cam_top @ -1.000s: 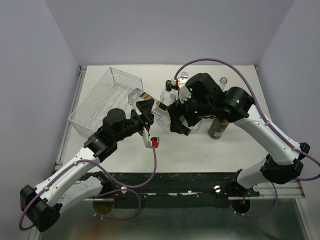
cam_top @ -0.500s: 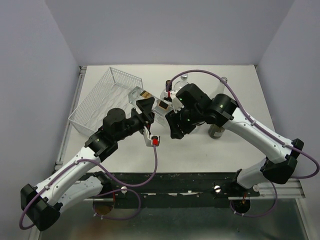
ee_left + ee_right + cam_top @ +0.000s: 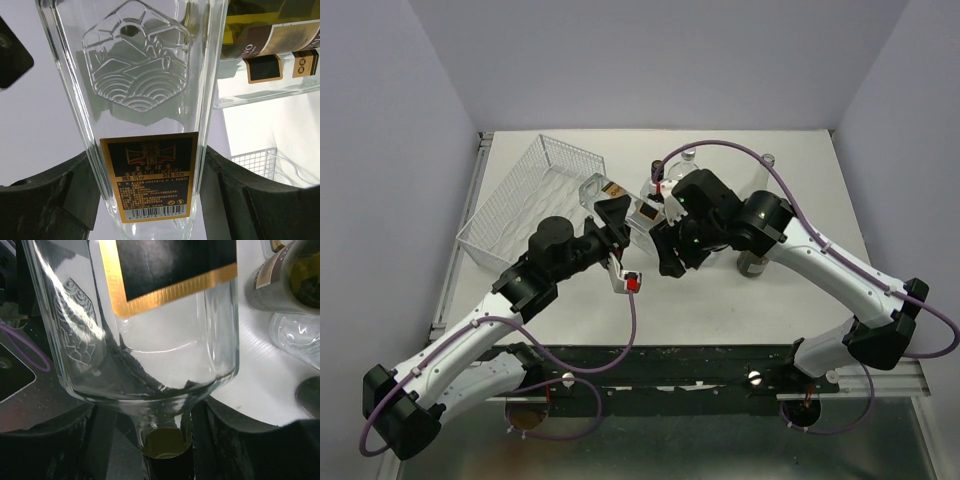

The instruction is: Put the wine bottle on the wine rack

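The wine bottle (image 3: 600, 188) is clear glass with a black-and-gold label. It is held tilted in the air just right of the white wire wine rack (image 3: 532, 195), base toward the rack. My left gripper (image 3: 613, 213) is shut on its body, and its fingers press both sides at the label (image 3: 150, 175). My right gripper (image 3: 665, 240) is at the bottle's neck (image 3: 167, 440). Its fingers stand on either side of the neck, one touching and the other a small gap away. A corner of the rack shows in the left wrist view (image 3: 255, 162).
Several other bottles stand behind and right of the grippers: a dark one (image 3: 752, 262), a clear one (image 3: 766, 160) and two more (image 3: 658, 170). A dark bottle (image 3: 295, 275) and clear glass (image 3: 295, 335) lie close to my right wrist. The rack sits at the table's left edge.
My right arm has come down a little and its fingers have partly closed, with the gripper staying at the bottle's neck. The bottle and my left gripper have barely moved.
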{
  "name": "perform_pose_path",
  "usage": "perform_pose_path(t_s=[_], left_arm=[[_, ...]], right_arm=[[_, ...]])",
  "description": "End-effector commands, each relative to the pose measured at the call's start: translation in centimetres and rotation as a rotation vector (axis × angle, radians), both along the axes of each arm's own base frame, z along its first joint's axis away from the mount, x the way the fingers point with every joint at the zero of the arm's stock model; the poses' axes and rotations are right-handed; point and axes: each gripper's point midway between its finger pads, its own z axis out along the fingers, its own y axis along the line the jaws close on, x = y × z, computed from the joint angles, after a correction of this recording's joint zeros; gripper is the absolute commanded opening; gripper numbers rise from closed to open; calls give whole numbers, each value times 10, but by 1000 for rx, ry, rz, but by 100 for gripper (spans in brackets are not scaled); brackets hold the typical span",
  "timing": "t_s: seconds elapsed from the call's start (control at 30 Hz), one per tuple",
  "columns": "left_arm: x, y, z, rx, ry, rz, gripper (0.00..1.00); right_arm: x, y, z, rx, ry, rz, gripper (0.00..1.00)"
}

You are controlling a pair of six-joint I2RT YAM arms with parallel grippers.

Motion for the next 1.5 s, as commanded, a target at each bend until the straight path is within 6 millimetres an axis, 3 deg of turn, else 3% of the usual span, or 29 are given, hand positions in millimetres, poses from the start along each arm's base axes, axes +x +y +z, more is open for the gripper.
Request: perform_pose_path(t_s=[0.0,0.07,0.3,0.37,0.47,0.63,0.67,0.77,0.8,1.13,1.3,1.47], left_arm=[[-5,-5,67,-106,-227,-29,0],[-6,-7,68,-106,-235,-32,0],[-2,-3,78,-161,-221,0,0],[1,-1,84,-189,-217,32,0],[3,1,85,-198,-213,44,0],[1,-2,82,-200,-197,31,0],[0,-2,81,-199,-191,27,8],[0,-4,72,-183,-153,15,55],[-1,-5,69,-177,-135,10,99],[-8,-5,26,-87,12,-10,99],[-20,3,21,-94,69,-9,99],[-25,26,22,-175,103,78,99]], right_arm=[[7,6,2,4,-43,10,69],[10,6,0,-16,-49,16,70],[8,7,-6,-27,-26,2,54],[5,8,-8,-22,-19,4,39],[5,9,-10,-23,-16,-3,1],[10,9,-7,-21,-44,-27,0],[12,8,-6,-20,-53,-33,1],[14,11,2,14,-75,-46,1],[14,12,5,26,-82,-48,1],[37,8,21,38,-158,-190,0],[45,10,33,52,-194,-214,0],[45,22,41,87,-193,-171,0]])
